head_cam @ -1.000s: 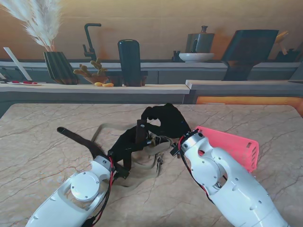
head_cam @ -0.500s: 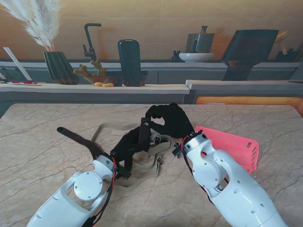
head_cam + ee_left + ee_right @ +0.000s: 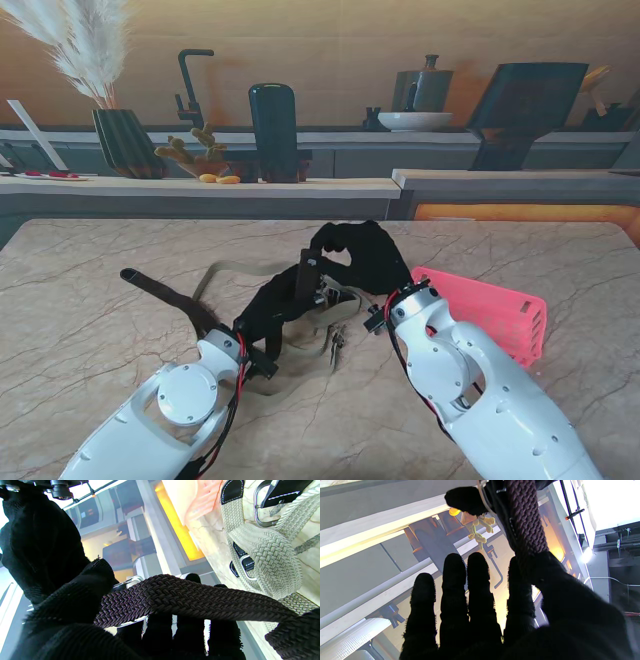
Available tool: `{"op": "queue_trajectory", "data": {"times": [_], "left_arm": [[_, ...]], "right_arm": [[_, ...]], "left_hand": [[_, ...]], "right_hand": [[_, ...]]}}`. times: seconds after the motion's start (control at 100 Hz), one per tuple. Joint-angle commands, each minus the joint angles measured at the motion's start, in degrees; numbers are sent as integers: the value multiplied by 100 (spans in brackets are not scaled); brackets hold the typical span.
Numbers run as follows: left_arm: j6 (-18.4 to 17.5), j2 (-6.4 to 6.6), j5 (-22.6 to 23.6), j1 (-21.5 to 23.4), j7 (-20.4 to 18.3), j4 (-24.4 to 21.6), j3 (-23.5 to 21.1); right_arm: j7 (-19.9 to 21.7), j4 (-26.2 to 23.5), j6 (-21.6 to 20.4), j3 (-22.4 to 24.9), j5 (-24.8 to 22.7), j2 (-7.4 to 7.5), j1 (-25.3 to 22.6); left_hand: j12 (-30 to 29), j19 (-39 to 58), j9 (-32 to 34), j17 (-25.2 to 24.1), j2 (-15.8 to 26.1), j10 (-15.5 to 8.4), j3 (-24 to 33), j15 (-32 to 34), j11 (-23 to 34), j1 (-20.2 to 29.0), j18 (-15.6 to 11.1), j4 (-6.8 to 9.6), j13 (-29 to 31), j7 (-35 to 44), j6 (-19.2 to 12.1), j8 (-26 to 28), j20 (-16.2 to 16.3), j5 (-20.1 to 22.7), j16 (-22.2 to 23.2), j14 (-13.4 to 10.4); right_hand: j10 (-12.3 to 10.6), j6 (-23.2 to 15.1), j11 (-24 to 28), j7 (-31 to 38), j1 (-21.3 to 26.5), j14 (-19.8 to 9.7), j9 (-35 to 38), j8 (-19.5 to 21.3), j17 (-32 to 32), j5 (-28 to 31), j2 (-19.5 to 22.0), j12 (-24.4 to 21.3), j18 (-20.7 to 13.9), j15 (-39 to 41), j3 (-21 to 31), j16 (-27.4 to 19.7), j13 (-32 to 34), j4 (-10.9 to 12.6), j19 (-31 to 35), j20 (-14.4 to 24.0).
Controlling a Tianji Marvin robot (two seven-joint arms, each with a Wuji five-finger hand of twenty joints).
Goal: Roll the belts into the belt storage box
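A dark brown braided belt [image 3: 306, 277] stands up between my two gloved hands above the table's middle. My left hand [image 3: 268, 308] is partly open around it: the belt [image 3: 190, 600] lies across the fingers with the thumb [image 3: 75, 597] pressed on top, next to the metal buckle [image 3: 130, 580]. My right hand [image 3: 362, 255] pinches the same belt [image 3: 525, 520] between thumb [image 3: 552, 575] and index finger, the other fingers straight. The belt's tail [image 3: 150, 285] trails left on the table. A beige braided belt [image 3: 312, 325] [image 3: 270, 555] lies loose under the hands. The pink storage box [image 3: 495, 310] sits right of my right hand.
A raised ledge runs along the table's far edge, holding a dark vase [image 3: 274, 132], a ribbed planter [image 3: 126, 143] and small ornaments [image 3: 200, 152]. The beige belt loops out to the left [image 3: 215, 272]. Marble table top [image 3: 90, 350] shows on both sides.
Both hands have shifted slightly to the right with the dark belt's upright end, which now leans a little. The beige belt and the pink box have not moved.
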Motion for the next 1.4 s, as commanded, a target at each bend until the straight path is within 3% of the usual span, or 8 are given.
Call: {"op": "queue_trajectory", "data": {"times": [0.0,0.23,0.4,0.64,0.84,1.18,1.28,1.39], "left_arm": [[-12,-3,-14,32,-75,-10,11],[123,-12,-681,127,-331,-143,-28],[237,-35,-967,183,-376,-230,-45],[312,-84,-1209,236,-304,-313,-45],[378,-65,-1474,244,-495,-331,-104],[387,-21,-1296,177,-613,-278,-70],[508,-39,-1445,207,-609,-321,-117],[638,-46,-1686,272,-672,-408,-199]], "right_arm": [[18,31,15,-74,70,-62,34],[-8,188,30,-247,246,-110,168],[-125,275,137,-289,340,-158,196],[-409,399,396,-291,456,-245,169],[-479,489,682,-249,519,-275,143],[-104,517,1038,-109,589,-204,98],[15,525,1043,-61,479,-155,78],[79,557,937,0,235,-93,68]], "left_hand": [[-132,-174,-254,-95,-213,0,111,-164,-216,-133,0,118,-221,-220,-292,-73,-62,-51,-163,-217],[-172,-287,30,-59,-85,-77,264,-244,-169,106,26,87,-48,79,-541,91,-37,528,-203,-278],[122,-154,768,183,-279,-213,-45,194,278,752,-2,-184,588,1164,-647,1125,125,799,92,-363],[776,616,1793,627,-233,-224,-360,1103,716,1159,-232,-157,1435,3095,-811,2113,152,696,228,-278],[561,1565,2398,866,531,71,-1071,2238,1607,1435,-135,-183,1907,3000,-424,2043,250,883,396,83],[1663,2558,2688,1080,910,89,-1028,3819,3047,1382,196,-226,2423,3582,270,2835,767,662,1186,366],[1724,2595,2713,1059,921,133,-949,3857,3102,1363,255,-217,2441,3715,361,3032,821,653,1229,448],[1690,2636,2851,1129,663,210,-79,3870,3099,882,332,-199,2544,3794,451,3198,884,798,1179,508]], "right_hand": [[-49,-1061,-122,312,323,-148,-99,218,-69,295,466,75,35,-118,426,-28,35,154,-132,48],[5,-1165,-151,305,307,-171,-292,267,-127,239,527,82,36,-195,343,-53,-82,159,-202,49],[10,-1184,-157,310,323,-189,-405,302,-157,161,594,86,27,-246,271,-73,-142,171,-260,51],[25,-1141,-99,343,385,-195,-518,320,-194,58,679,102,2,-229,158,-70,-214,198,-295,72],[57,-956,-21,370,442,-164,-542,230,-214,-11,706,108,11,-162,76,-56,-239,251,-268,108],[202,-41,-114,20,-238,-48,-743,-381,-250,-808,231,46,26,-245,179,-113,-370,354,-260,139],[291,365,-187,-793,-799,-4,-968,-93,-281,-888,264,48,17,-360,434,-125,-474,478,-313,184],[339,612,-266,-1436,-1243,12,-1248,295,-303,-1208,323,25,15,-468,460,-157,-584,693,-352,212]]}}
